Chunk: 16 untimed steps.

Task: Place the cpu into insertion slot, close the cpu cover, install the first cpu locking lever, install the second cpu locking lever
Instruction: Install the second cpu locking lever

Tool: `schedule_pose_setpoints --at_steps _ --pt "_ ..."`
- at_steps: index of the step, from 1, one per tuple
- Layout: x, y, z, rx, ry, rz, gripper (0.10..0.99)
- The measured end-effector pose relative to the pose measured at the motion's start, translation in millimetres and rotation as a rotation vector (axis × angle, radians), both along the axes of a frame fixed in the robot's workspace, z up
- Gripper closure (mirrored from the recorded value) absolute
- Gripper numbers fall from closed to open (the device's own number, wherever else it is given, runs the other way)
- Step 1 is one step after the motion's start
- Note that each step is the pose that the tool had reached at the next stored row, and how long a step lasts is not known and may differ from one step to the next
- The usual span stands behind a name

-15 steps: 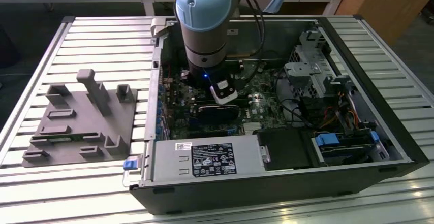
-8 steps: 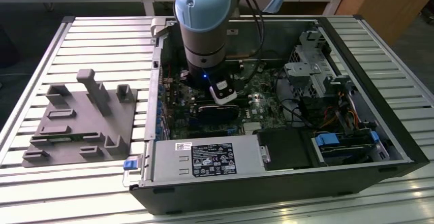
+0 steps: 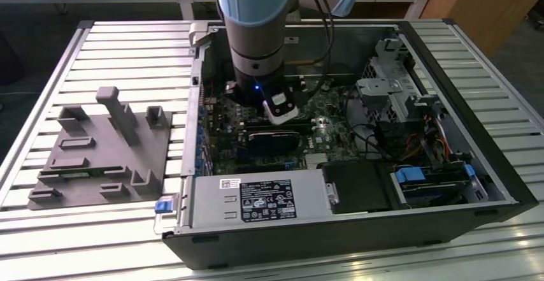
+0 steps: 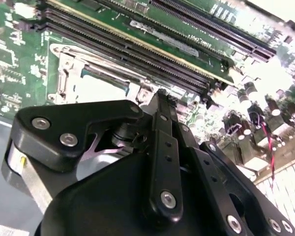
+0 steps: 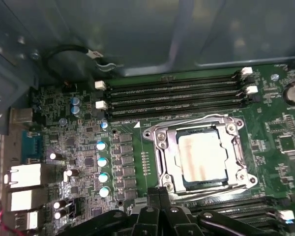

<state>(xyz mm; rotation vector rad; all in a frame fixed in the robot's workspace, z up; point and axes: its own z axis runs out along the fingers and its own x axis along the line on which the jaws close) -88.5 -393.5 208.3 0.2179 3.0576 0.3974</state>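
- Nearest in the first wrist view, the black pincer [image 5: 160, 196] points down at the green motherboard [image 5: 78, 147]; its fingers look pressed together with nothing between them, likely for pushing, not grasping.
- Just beyond its tip, the cpu [image 5: 202, 156] lies flat in the insertion slot [image 5: 184, 184], silver face up.
- The cpu cover [image 5: 236, 147] is down around the chip, framing it, so seating and covering look done.
- Farther on, long black memory slots [image 5: 177, 96] run along the board's far edge, by the case wall.
- In the exterior view, the arm [image 3: 259, 32] reaches down into the open computer case [image 3: 476, 185], which lies on the slatted tabletop [image 3: 127, 45].

Workshop: open computer case [image 3: 340, 223] on slatted metal bench [image 3: 102, 230].
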Motion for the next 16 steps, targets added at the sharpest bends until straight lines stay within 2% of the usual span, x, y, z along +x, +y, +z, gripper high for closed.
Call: schedule_pose_setpoints --at_steps 1,4,5,16 --pt "0.3 0.1 0.8 -0.007 -0.0001 0.000 0.980" --pt "1.9 0.0 1.7 -0.039 0.0000 -0.005 0.980" --pt "2.8 0.0 1.7 -0.045 0.0001 -0.007 0.980" --pt "27.5 1.1 1.7 -0.048 0.0002 -0.016 0.980"
